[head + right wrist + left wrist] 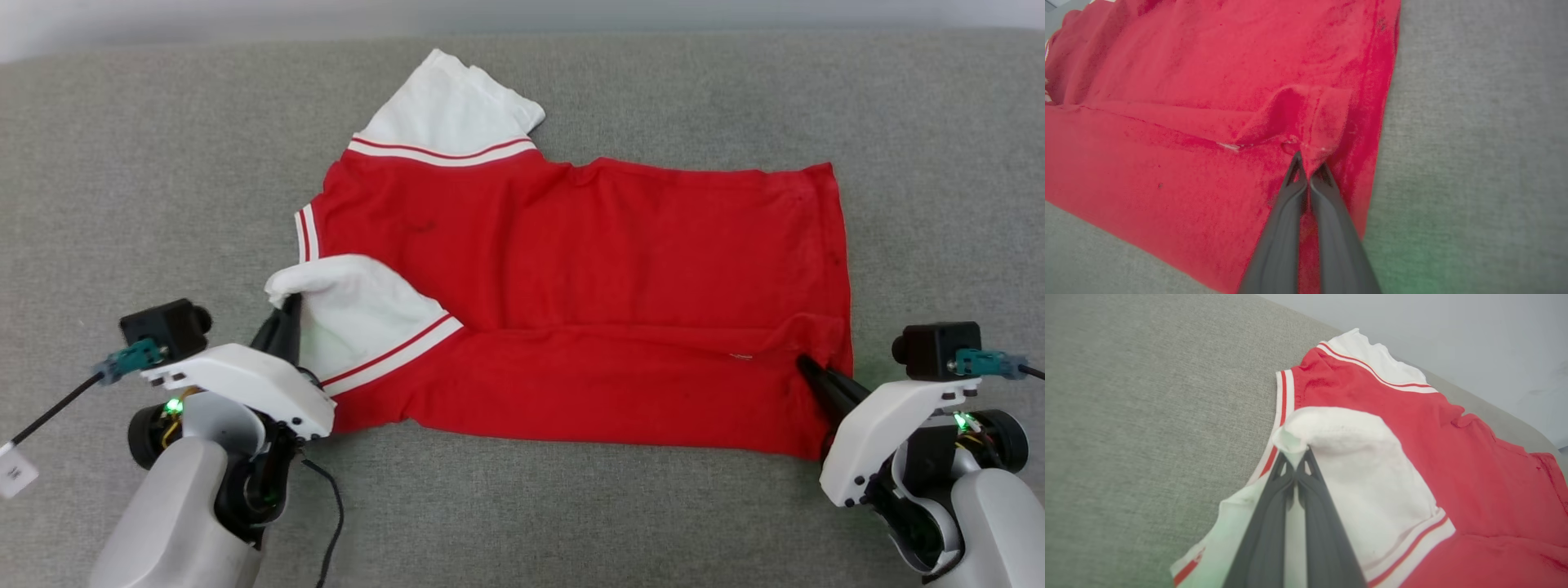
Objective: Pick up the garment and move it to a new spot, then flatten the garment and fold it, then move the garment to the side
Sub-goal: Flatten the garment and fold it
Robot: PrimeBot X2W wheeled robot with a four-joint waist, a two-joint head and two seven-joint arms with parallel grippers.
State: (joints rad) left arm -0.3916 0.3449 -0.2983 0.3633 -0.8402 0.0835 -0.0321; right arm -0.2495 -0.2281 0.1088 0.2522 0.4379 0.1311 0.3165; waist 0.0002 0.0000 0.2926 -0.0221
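Grey fabric surface (163, 163) carried the garment (588, 245), spread flat at its middle with the near edge folded over. Left claw (287, 306) was clamped on the white sleeve (359, 310). Right claw (804, 363) pinched a red fold by the hem (837, 245). A white cable tag (15, 472) was too small to read.

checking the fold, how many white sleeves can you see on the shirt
2. The far sleeve sticks out beyond the garment; the near sleeve is folded onto its red body, pinched by the left gripper.
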